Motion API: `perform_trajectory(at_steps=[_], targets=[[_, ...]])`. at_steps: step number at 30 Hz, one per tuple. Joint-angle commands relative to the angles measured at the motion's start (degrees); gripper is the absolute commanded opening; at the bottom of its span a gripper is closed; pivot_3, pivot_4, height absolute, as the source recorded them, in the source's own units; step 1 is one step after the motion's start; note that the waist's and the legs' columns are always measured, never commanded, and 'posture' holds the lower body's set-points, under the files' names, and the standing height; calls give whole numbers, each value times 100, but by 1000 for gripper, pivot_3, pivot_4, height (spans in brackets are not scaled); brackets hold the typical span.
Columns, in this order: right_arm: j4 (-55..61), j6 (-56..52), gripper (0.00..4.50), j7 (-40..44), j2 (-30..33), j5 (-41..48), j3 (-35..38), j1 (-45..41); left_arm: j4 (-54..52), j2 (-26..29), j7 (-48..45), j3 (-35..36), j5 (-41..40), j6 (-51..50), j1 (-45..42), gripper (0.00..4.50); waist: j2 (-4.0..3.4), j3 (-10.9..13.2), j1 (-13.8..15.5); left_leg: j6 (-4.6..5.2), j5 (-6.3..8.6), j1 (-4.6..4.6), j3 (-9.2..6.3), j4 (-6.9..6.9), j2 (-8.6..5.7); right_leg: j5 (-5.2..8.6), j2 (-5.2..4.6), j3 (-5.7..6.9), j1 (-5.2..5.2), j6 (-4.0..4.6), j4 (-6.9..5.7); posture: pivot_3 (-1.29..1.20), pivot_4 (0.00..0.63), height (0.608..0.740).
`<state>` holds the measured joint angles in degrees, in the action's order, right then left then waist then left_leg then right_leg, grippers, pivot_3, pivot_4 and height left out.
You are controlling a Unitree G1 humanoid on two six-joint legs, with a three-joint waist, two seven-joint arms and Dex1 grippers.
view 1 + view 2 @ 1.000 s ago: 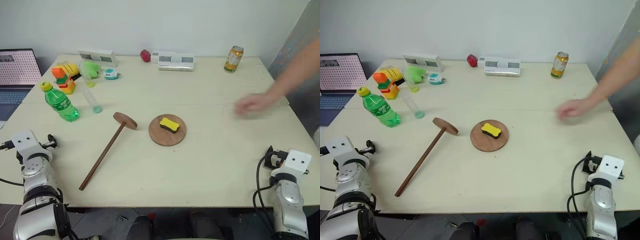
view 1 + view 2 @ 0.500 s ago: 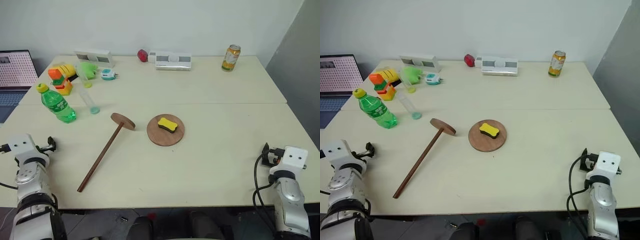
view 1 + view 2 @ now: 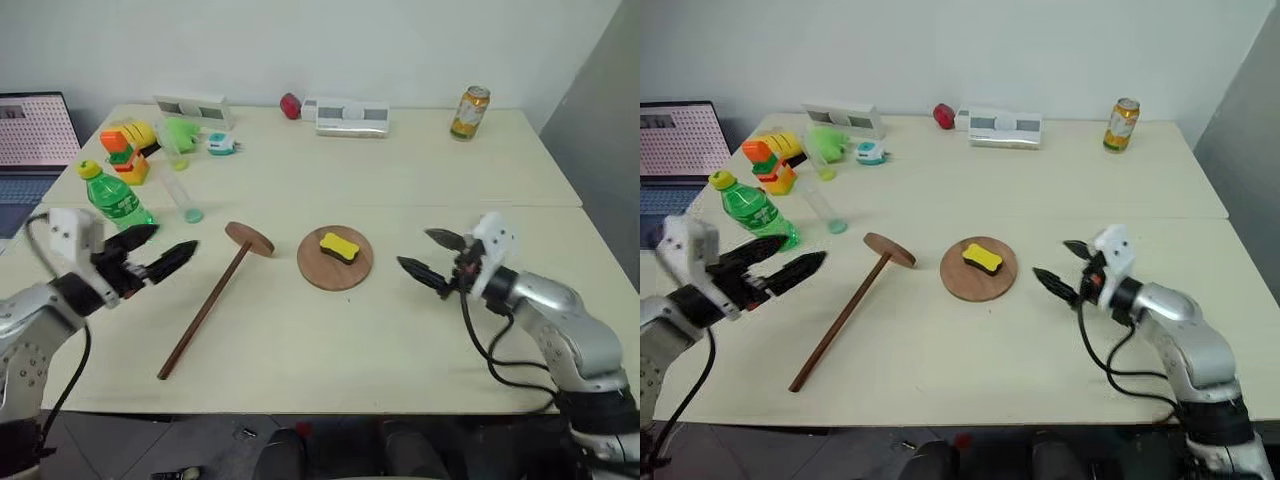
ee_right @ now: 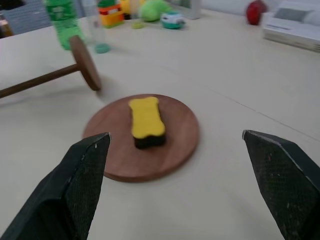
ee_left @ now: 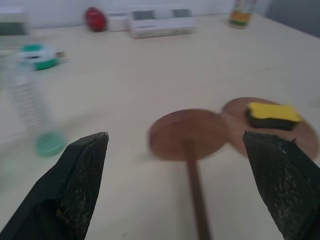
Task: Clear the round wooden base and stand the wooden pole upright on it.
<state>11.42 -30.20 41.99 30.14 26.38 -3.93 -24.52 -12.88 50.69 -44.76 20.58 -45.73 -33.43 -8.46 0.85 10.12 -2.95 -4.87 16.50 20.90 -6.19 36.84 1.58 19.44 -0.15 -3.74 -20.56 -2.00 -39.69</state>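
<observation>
Left eye view: bench w/ round wooden base near centre, lying flat; yellow sponge sits on top of it; wooden pole lies flat on bench just left of base, disc end nearest the base but apart from it, rod running toward the near-left edge; left gripper held over bench left of pole, fingers apart, nothing between them, pointing toward pole's disc; right gripper right of base, fingers spread, empty, pointing at base; green bottle and clear tube behind left gripper; orange-yellow toy, green toy, small teal item at far left; red object, two white boxes, can along far edge; laptop off bench at left.

Right eye view: same layout.

Left wrist view: its two fingers wide apart; pole's disc seen between them w/ rod coming toward camera; base w/ sponge just beyond, toward the other finger; tube and teal item blurred on the side.

Right wrist view: fingers well apart; base w/ sponge centred between them; pole's disc on edge beyond base, not touching; bottle and toys farther back.
</observation>
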Motion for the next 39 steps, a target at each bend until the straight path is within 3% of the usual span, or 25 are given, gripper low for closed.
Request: perform_trajectory(at_steps=[1,4,7,18,21,31,35,39], targets=[[-883,433,4429,349,-224,-455,-443,-648,-150,91,-465,-630,252,11,-482,4500,1,5,-18,0,0,1,0,-4,1,0,0,2,-1,0,7,0,150,740],[-1525,603,4429,577,-512,-660,-739,-1080,-69,17,-777,-1062,443,125,-862,4500,2,20,-29,-1,-1,18,4,-5,2,0,1,0,-20,1,8,0,150,740],[-2090,869,4429,714,-785,-951,-986,-1313,-33,16,-1021,-1224,538,141,-998,4500,4,21,-44,-22,-13,96,4,18,0,-2,1,1,-104,2,-22,0,150,740],[-3928,1693,4429,409,-1665,-1781,-1102,-1971,-278,3,-1205,-1092,595,41,-732,4500,3,22,-119,-26,-15,107,6,18,2,-2,0,-1,-120,2,-30,0,150,740],[-4081,1990,3969,465,-1714,-1956,-1143,-1971,-314,8,-1185,-1056,599,26,-695,4500,3,22,-127,-26,-15,106,6,19,1,-2,-1,-1,-118,2,-30,0,150,740],[-3942,1926,1485,632,-1818,-1903,-985,-1872,-321,11,-1122,-958,645,40,-624,4500,3,22,-175,-26,-15,105,4,19,2,-2,-1,0,-119,2,-35,0,150,740],[-3546,1758,1241,618,-1681,-1775,-799,-1724,-250,-4,-1129,-1005,694,65,-698,4500,3,22,-176,-26,-15,105,4,20,2,-2,-1,0,-119,2,-35,0,150,740],[-2476,1215,1205,102,-1410,-1380,-35,-1303,-199,-23,-1139,-1036,718,64,-780,4500,3,22,-132,-26,-15,112,-3,22,1,-2,-3,7,-119,2,-35,0,150,740]])
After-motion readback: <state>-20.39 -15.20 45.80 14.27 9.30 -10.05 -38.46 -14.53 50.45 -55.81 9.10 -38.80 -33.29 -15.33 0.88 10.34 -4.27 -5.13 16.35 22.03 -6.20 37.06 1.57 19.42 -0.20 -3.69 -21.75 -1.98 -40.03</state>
